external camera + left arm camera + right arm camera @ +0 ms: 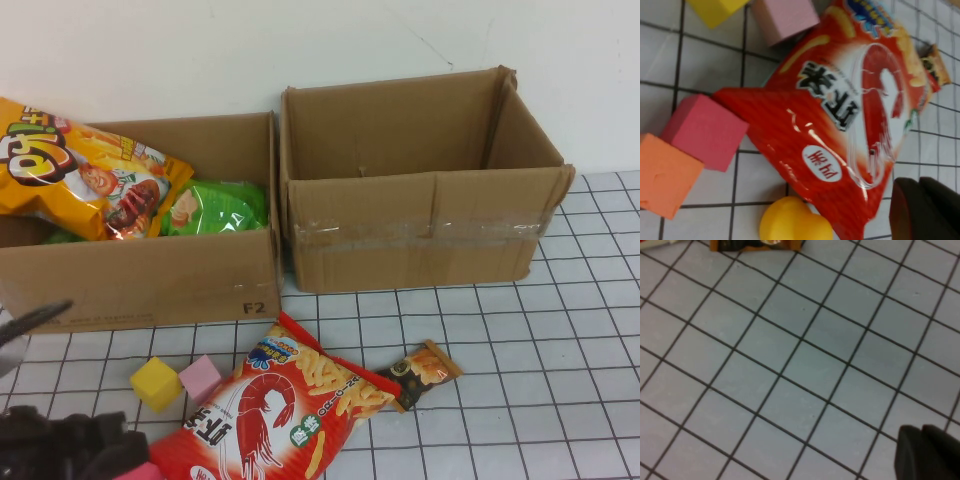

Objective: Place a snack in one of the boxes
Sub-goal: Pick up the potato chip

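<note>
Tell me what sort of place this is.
Likely a staged robot test bench, not a shop or kitchen: a gridded tabletop, open cardboard boxes, loose snack bags and foam cubes against a bare wall.

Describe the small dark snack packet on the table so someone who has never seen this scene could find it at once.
Start at the empty cardboard box on the right and look at the gridded table in front of it. Beside the big red shrimp-chip bag, at its right edge, lies the small dark packet. Unlike the bag, it is narrow, brown-black with orange ends.
</note>
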You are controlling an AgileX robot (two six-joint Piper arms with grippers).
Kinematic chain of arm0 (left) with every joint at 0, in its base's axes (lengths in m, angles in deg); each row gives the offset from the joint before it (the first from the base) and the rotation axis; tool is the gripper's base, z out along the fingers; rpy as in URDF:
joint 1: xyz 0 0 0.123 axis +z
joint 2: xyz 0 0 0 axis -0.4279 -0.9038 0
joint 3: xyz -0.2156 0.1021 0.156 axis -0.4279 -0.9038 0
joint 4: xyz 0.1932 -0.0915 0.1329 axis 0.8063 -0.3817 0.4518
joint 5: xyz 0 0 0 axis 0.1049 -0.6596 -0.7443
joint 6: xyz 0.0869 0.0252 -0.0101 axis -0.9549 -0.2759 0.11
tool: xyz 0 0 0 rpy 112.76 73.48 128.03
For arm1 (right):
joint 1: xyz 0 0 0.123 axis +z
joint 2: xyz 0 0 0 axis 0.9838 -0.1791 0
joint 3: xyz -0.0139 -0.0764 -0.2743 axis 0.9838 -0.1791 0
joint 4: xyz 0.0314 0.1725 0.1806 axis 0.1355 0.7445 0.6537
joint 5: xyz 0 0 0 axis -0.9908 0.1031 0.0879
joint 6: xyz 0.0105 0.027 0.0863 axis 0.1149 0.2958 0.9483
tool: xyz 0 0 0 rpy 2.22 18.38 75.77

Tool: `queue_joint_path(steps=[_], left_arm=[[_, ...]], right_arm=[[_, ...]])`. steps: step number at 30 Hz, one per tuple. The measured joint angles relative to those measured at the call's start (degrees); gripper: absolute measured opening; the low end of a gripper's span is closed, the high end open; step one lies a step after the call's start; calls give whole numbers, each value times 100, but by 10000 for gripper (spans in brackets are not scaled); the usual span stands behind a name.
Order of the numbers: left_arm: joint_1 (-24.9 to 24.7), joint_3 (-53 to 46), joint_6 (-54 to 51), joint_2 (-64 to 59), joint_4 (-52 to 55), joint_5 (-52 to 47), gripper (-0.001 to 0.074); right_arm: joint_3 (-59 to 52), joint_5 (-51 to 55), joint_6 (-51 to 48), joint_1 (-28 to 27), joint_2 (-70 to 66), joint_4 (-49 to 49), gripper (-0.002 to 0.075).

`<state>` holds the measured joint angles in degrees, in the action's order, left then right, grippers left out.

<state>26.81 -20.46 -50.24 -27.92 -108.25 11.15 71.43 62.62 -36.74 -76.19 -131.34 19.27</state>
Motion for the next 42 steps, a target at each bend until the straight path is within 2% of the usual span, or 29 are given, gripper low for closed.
queue_joint_path(steps=[4, 6, 13, 16, 29, 32, 37, 42], left_arm=[[0, 0, -1, -618, -245, 148, 1], [0, 0, 9, -901, -376, 210, 36], [0, 0, -328, -1810, -822, 222, 369], [0, 0, -520, -2111, -1157, 262, 434], [0, 21, -1048, -3365, -2217, 615, 457], [0, 29, -1663, -3540, -2741, 576, 457], [0, 29, -2963, -3770, -4196, 526, 457], [0, 33, -3575, -4043, -4622, 503, 457]], right_arm=[[14, 0, -364, 0, -87, 340, -1], [19, 0, -432, 0, -87, 382, -1], [42, -11, -484, 0, -100, 501, -1], [42, -21, -509, 0, -100, 545, -1], [42, -21, -736, 0, -100, 844, -1], [42, -21, -896, 0, -100, 964, -1], [48, -34, -1051, 0, -100, 1102, -1], [48, -34, -1076, 0, -100, 1142, -1]])
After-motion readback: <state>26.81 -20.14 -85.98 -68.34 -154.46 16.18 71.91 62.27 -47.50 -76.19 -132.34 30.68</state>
